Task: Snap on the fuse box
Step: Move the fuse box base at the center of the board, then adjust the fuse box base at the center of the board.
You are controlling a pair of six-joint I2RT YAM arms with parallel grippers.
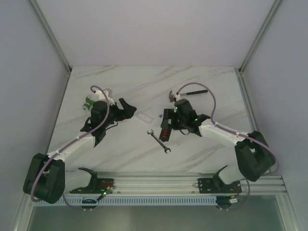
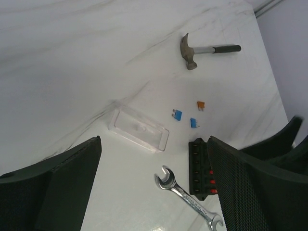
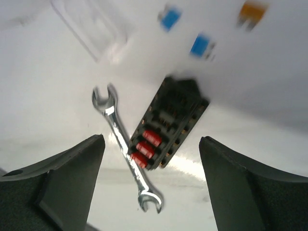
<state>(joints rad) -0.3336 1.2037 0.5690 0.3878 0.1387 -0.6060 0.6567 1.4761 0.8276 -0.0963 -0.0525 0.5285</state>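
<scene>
Right hand (image 3: pixel 151 144) spread over fuse box (image 3: pixel 171 120), wrench (image 3: pixel 120 139) beside its edge; left hand (image 2: pixel 154 144) spread too.

the fuse box (image 1: pixel 166 127) (image 2: pixel 198 166) (image 3: pixel 169 124) is a small black rectangular block lying flat, uncovered, just off the top view's middle toward 4 o'clock, its long axis running about 12 to 6. three red fuses fill its 6 o'clock end. its clear cover (image 1: pixel 143 118) (image 2: pixel 138 129) (image 3: pixel 94 26) lies apart, at about 10 o'clock from it.
</scene>
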